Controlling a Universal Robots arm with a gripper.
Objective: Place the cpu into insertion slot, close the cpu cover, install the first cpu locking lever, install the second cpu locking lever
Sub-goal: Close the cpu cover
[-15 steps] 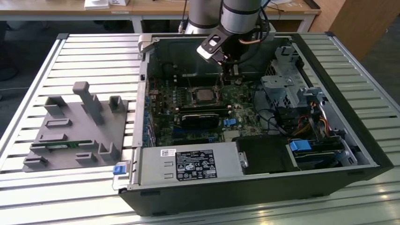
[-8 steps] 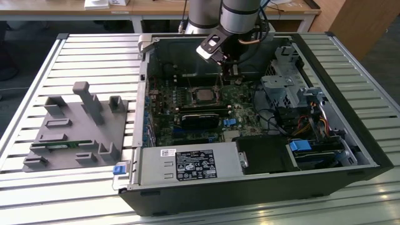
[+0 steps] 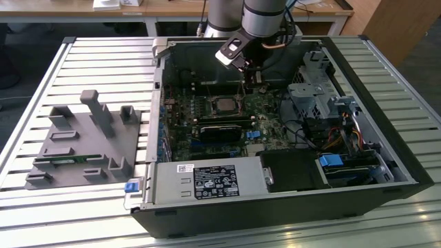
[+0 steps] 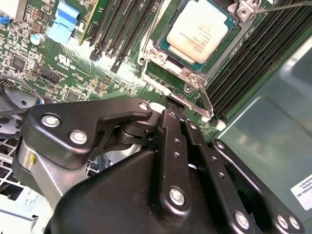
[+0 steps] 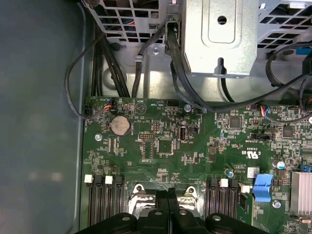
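The cpu [image 4: 202,29], a silver-grey square chip, lies in the insertion slot [image 4: 195,66] on the green motherboard; the exterior view has the cpu [image 3: 222,105] mid-board. The cpu cover [image 4: 148,48], a silvery frame, stands tilted open beside the chip. One wire locking lever [image 4: 187,95] runs along the socket edge nearest my fingertips. A second thin lever rod [image 4: 287,6] sticks out at the far corner. My gripper [image 4: 173,103] is shut, its tips pressed together just above that near edge, with nothing visibly held. In the first wrist view the gripper [image 5: 168,194] points down between the socket's corner brackets.
Long black memory slots [image 4: 243,68] flank the socket on both sides. A metal drive cage [image 3: 313,98] and cable bundles [image 3: 344,137] fill the exterior view's right of the case. A grey fixture block [image 3: 86,142] stands outside on the slatted table, at the exterior view's left.
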